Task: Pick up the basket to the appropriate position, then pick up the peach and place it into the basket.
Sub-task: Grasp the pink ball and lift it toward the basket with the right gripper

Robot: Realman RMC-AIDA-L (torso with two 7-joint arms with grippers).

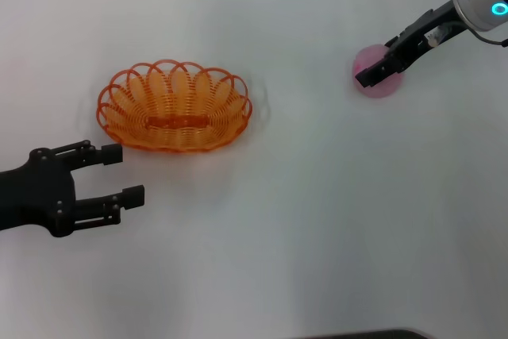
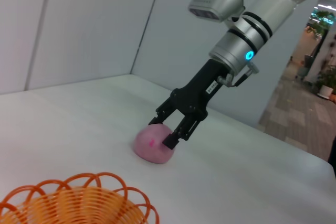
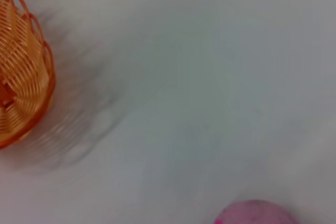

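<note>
The orange openwork basket (image 1: 173,109) (image 2: 73,203) (image 3: 21,77) stands empty on the white table, left of centre. My left gripper (image 1: 125,174) is open and empty, just in front of the basket's near-left rim and not touching it. At the far right the pale-pink peach (image 1: 382,90) (image 2: 149,148) (image 3: 257,214) rests on the table. My right gripper (image 1: 370,77) (image 2: 164,129) has come down onto its top, fingers spread open on either side of the fruit. The arm hides part of the peach in the head view.
The white table (image 1: 317,220) stretches between basket and peach with nothing on it. A pale wall (image 2: 94,24) rises behind the table's far edge.
</note>
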